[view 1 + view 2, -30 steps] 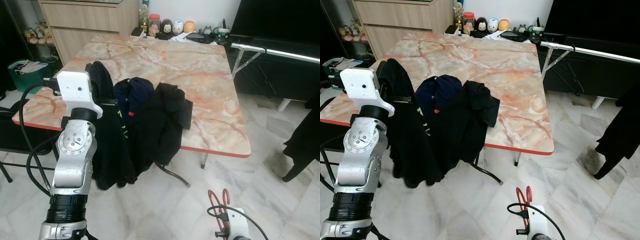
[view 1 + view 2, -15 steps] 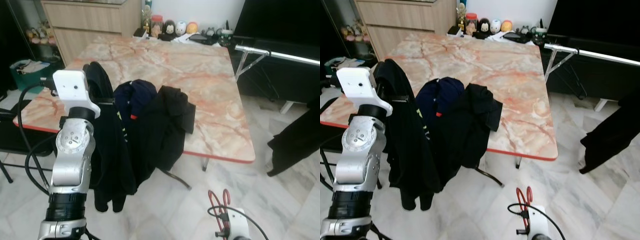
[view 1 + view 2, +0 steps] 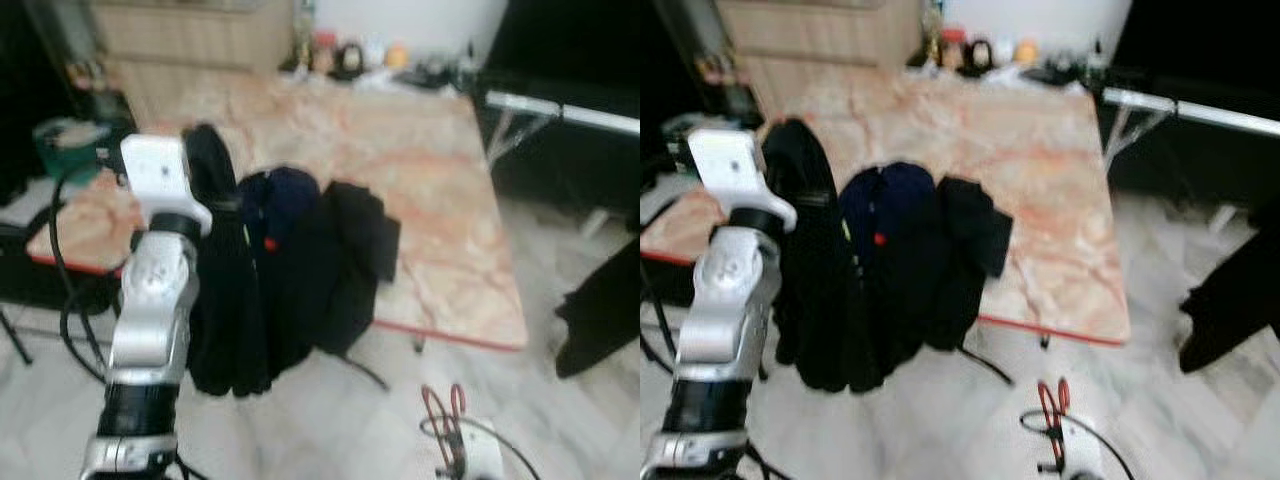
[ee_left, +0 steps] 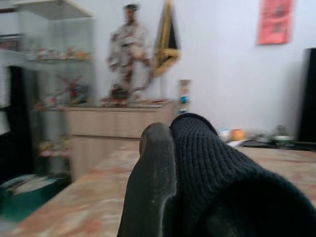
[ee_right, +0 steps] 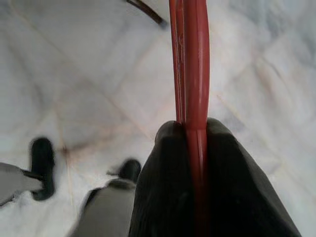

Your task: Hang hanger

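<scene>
A thin red wire hanger (image 5: 190, 64) is pinched between the closed black fingers of the right gripper (image 5: 197, 143), low over the pale marble floor (image 3: 330, 420) in front of the salmon marbled table (image 3: 420, 170); its red loops (image 3: 442, 405) show just past the table's near edge. The left gripper (image 4: 163, 163) is raised beside the table's near left corner, its fingers closed on a black knitted garment (image 3: 225, 290) that hangs from it toward the floor, next to a heap of dark navy and black clothes (image 3: 320, 250) draped over the table edge. The carrying stage appears to be in hand, with nothing hung yet; the next move is judged to call for bringing the hanger toward the silver rail (image 3: 560, 108) beyond the table's far right corner, or joining garment and hanger first. Both head views are blurred, so the small items at the table's far edge cannot be identified. The hanger's hook is cut off, and the dark shape (image 3: 600, 310) to the right of the table is cropped and cannot be named.
</scene>
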{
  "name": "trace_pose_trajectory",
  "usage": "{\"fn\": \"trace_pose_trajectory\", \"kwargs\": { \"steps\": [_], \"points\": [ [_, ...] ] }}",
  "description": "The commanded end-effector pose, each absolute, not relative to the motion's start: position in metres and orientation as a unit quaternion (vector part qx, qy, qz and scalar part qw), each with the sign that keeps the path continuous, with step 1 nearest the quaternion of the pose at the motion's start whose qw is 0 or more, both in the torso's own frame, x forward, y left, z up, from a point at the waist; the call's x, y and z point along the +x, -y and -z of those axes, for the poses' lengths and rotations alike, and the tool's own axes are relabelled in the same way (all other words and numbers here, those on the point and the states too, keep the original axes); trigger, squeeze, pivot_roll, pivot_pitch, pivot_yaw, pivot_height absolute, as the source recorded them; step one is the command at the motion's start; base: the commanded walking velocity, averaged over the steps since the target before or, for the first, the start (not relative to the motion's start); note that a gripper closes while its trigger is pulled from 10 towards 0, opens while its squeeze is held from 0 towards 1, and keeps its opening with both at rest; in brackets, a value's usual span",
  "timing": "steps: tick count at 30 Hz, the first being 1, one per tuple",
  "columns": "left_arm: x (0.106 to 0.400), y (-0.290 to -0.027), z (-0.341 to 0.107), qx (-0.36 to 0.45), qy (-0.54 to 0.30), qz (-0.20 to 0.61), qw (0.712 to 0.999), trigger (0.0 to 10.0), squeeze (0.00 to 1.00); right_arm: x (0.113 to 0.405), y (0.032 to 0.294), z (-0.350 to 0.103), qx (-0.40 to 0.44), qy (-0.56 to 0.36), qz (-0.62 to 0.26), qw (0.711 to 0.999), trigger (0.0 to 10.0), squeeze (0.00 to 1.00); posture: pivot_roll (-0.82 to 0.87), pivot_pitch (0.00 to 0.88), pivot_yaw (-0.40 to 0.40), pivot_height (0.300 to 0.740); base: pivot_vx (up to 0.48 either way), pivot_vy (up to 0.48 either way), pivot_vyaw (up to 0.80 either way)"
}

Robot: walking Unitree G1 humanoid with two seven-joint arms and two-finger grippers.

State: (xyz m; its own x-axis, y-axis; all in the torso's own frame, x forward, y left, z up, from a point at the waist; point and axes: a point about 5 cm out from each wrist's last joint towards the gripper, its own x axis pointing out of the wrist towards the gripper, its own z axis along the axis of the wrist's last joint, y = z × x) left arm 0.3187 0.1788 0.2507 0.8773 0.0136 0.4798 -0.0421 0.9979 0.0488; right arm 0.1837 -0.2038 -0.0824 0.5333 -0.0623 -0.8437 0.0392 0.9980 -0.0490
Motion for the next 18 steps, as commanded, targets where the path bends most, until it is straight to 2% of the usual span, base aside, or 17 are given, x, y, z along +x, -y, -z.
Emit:
{"fn": "trace_pose_trajectory", "kwargs": {
  "steps": [1, 18],
  "points": [
    [0.32, -0.166, -0.267, 0.023, 0.277, 0.01, 0.961, 10.0, 0.0, 0.176, 0.211, 0.085, -0.011, -0.49, 0.042, 0.87, 10.0, 0.0, 0.1, 0.0, -0.038, 0.74, 0.259, 0.0, 0.0],
    [0.333, -0.154, -0.282, 0.013, 0.287, 0.043, 0.957, 10.0, 0.0, 0.177, 0.209, 0.085, -0.015, -0.494, 0.036, 0.869, 10.0, 0.0, 0.09, 0.0, -0.027, 0.74, 0.261, 0.0, 0.0]
  ]
}}
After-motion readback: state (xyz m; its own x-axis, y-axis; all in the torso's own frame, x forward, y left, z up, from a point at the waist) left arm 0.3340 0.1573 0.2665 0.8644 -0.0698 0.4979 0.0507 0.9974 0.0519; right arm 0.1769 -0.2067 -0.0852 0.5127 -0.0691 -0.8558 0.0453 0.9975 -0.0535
